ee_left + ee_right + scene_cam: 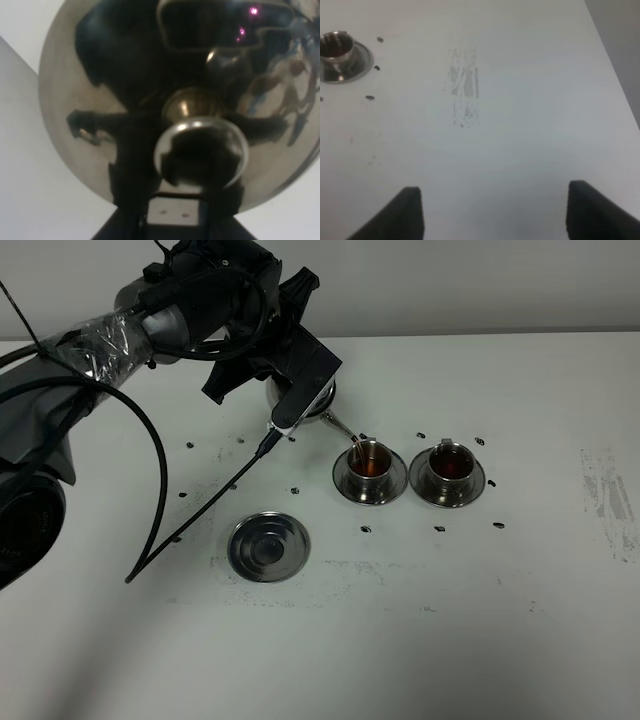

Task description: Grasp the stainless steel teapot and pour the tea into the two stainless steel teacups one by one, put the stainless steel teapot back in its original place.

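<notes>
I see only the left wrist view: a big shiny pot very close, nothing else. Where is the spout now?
Observer: In the high view the teapot is tilted, and its spout reaches over the left cup.
Operator: Is there tea in that cup?
Observer: Yes, dark reddish tea shows inside it, and a thin stream seems to fall from the spout.
Operator: And the other cup?
Observer: The right cup also holds tea; it stands on its own saucer.
Operator: Is the place for the pot free?
Observer: The empty saucer lies in front of the pot, with nothing on it.
Operator: What does the other arm do?
Observer: The right gripper is open above bare table.
</notes>
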Motion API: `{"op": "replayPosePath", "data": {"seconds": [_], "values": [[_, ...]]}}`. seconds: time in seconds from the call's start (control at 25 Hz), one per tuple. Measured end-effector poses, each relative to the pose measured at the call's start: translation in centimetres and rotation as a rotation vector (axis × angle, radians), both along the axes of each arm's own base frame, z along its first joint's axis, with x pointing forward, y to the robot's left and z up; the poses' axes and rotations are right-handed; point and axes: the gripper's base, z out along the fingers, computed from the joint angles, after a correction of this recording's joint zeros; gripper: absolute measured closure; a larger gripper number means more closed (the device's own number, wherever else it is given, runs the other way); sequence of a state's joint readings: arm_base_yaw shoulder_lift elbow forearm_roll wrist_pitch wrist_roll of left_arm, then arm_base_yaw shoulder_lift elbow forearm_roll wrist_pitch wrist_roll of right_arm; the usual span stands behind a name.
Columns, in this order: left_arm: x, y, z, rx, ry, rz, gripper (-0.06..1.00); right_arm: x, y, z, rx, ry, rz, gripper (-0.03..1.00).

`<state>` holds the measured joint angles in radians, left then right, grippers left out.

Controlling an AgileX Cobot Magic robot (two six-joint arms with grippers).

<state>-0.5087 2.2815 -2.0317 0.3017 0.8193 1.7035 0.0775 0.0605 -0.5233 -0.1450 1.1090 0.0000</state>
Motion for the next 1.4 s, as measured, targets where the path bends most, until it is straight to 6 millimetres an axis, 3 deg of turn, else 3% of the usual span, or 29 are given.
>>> {"op": "replayPosePath", "data": {"seconds": [1.4], "values": [[-0.02,-0.49,0.14,0.017,-0.029,-0.041,0.76,0.00,0.00,0.00,0.000,0.000,0.000,0.38]]}}
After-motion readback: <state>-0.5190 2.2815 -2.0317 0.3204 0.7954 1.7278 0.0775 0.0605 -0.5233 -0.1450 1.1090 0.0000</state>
